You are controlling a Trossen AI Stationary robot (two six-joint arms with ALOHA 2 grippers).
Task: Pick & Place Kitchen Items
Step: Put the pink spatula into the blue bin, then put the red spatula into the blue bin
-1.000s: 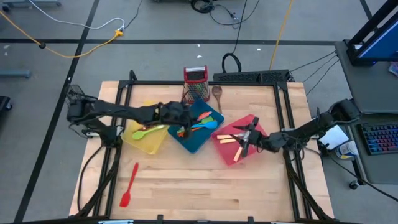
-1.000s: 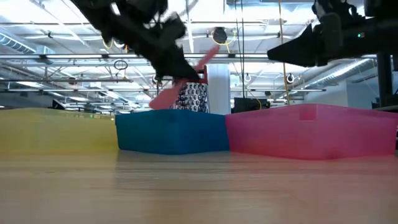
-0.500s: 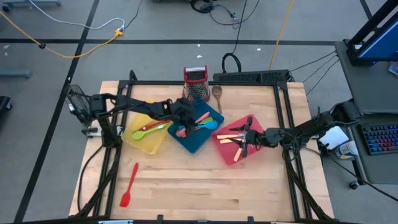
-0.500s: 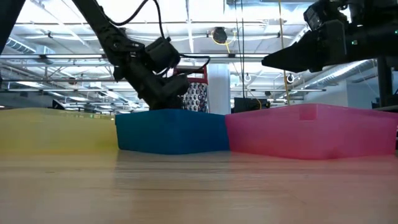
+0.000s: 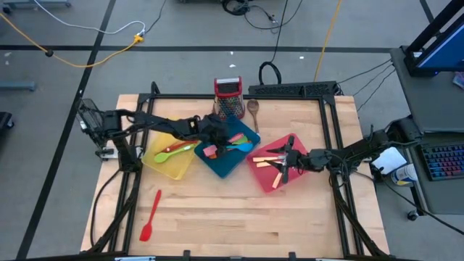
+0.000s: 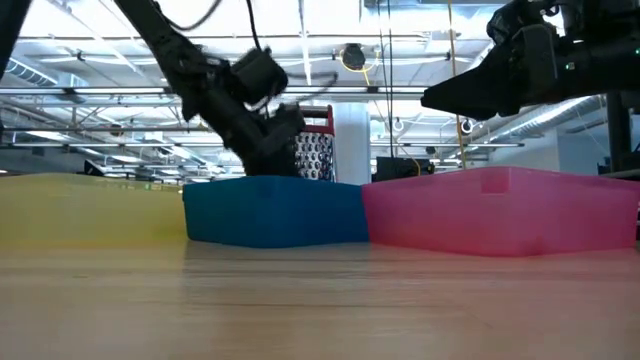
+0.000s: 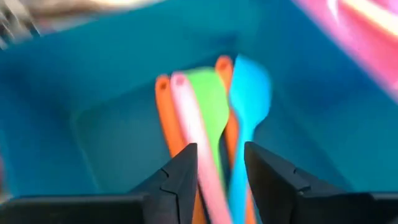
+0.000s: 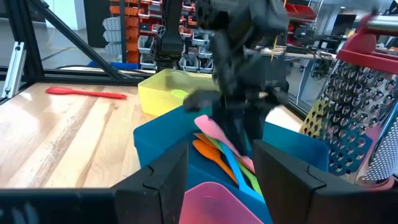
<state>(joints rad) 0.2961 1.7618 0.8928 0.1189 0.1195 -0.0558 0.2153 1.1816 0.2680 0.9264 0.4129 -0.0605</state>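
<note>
Lying alone on the table's near-left part was a red spatula (image 5: 150,215), well apart from the trays. Yellow tray (image 5: 155,162) held a green spoon (image 5: 168,154) and a red utensil (image 5: 171,147). Left gripper (image 5: 214,132) hung over the teal tray (image 5: 226,168), fingers (image 7: 180,180) parted, gripping nothing; beneath them lay a pink spatula (image 7: 198,140), green spatula (image 7: 210,99), orange utensil (image 7: 166,112) and blue spoon (image 7: 247,93) side by side. A grater (image 5: 228,98) and wooden spoon (image 5: 253,109) stood behind the teal tray. Right gripper (image 5: 288,161) hovered over the pink tray (image 5: 264,177), jaws apart and empty; pale-handled cutlery (image 5: 270,161) lay inside.
</note>
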